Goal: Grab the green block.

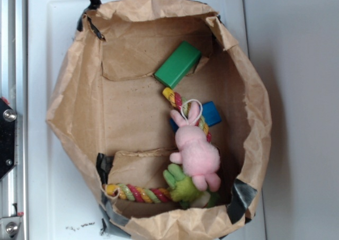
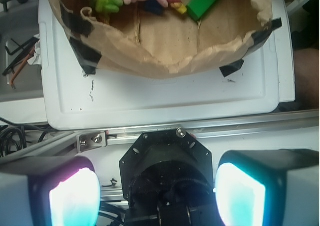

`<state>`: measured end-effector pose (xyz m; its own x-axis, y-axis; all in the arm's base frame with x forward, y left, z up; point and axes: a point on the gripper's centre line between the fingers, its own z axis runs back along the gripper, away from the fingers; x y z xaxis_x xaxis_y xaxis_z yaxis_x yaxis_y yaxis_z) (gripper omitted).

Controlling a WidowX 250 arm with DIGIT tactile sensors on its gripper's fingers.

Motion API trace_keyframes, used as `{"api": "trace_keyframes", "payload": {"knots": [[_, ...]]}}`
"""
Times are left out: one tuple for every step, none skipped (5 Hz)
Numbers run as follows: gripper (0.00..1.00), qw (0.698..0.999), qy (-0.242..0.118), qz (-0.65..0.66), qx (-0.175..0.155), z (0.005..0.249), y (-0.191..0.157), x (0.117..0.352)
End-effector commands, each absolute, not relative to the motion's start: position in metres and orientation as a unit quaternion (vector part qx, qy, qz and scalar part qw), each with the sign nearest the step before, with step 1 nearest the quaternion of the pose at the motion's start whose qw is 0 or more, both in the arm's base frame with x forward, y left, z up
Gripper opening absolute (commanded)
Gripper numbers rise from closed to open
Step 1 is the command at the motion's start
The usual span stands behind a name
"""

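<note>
Overhead, the green block (image 1: pixel 178 64) is lying unmarked inside a paper bag (image 1: pixel 74 107); the gripper (image 2: pixel 157 196) is hovering outside it, fingers spread wide, holding nothing.

Green block (image 1: pixel 178 63) inside paper bag (image 1: pixel 74 97), blue block (image 1: pixel 213 113) beside plush rabbit (image 1: pixel 197 152).

A brown paper bag (image 1: pixel 79 107), wide open and crumpled at the rim, is seen on a white tray (image 1: pixel 47 49). Black tape (image 1: pixel 241 197) is noted at several corners of the bag. Inside, a pink plush rabbit (image 1: pixel 196 152) is found lying over a multicoloured rope toy (image 1: pixel 140 193). A fuzzy lime-green plush toy (image 1: pixel 183 184) is observed touching the rabbit's lower end. A blue block (image 1: pixel 212 113) is partly covered by the rabbit's ears.
</note>
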<state>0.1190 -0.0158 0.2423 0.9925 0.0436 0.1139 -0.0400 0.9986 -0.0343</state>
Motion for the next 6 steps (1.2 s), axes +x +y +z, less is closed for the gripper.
{"api": "trace_keyframes", "payload": {"knots": [[1.00, 0.998, -0.057, 0.021, -0.016, 0.242, -0.016, 0.119], [1.00, 0.994, -0.068, 0.082, 0.002, 0.234, -0.016, 0.169], [1.00, 0.986, -0.099, 0.137, -0.017, 0.224, -0.006, 0.194], [1.00, 0.971, -0.138, 0.186, -0.060, 0.211, 0.008, 0.214], [1.00, 0.960, -0.138, 0.236, -0.058, 0.199, 0.022, 0.243], [1.00, 0.956, -0.132, 0.256, -0.059, 0.188, 0.031, 0.262]]}}
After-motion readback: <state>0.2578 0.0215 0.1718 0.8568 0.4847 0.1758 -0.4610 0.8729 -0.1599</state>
